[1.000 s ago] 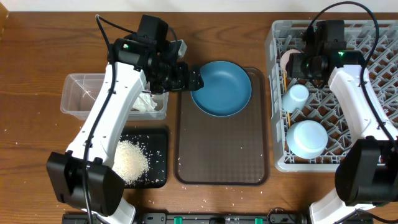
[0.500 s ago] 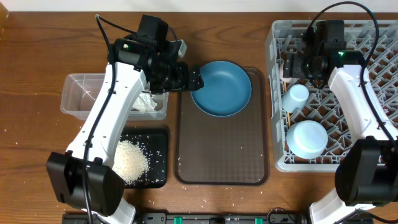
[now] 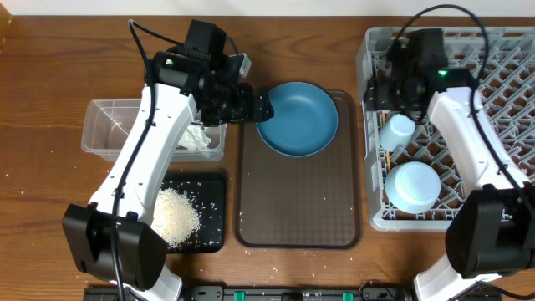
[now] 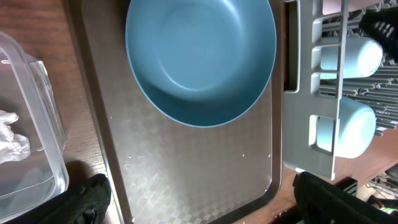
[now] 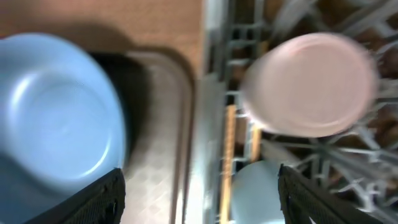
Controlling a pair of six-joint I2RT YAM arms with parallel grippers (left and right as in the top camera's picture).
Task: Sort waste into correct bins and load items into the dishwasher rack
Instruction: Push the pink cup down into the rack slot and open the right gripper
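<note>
- Left gripper (image 3: 255,107): its jaws are spread wide and empty, poised at the left rim of the blue plate (image 3: 297,119). Whether it touches the rim cannot be told.
- Clear tub (image 3: 99,125), far left: it holds crumpled paper scraps (image 3: 194,138).
- Black tray (image 3: 215,201), just in front of the tub: it holds a heap of rice (image 3: 175,216). A few grains lie loose on the table (image 3: 50,75).
- Brown tray (image 3: 301,209), centre: it carries the plate at its far end. The plate appears to be the only dish not yet in the rack.
- Step in hand, as judged: seizing the plate.
  - The fingers should straddle the rim, one above and one below, and close firmly before any lift.
  - The plate should rise clear of the tray's lip before travelling right.
  - It should then be stood on edge between pegs in a free part of the rack.
- Rack (image 3: 372,219), right: it holds the light-blue cup (image 3: 399,130), the bowl (image 3: 412,186) and the pink cup (image 5: 308,84). The chopsticks (image 5: 229,155) lie along its left wall.
- Right gripper (image 5: 199,177): its fingers are apart with nothing between them, above the rack's left edge.
- Change from a second earlier: the right arm has swung left. In the overhead view its wrist now hides the pink cup, which then showed beside it. The left arm, plate, tub and trays are unchanged.
</note>
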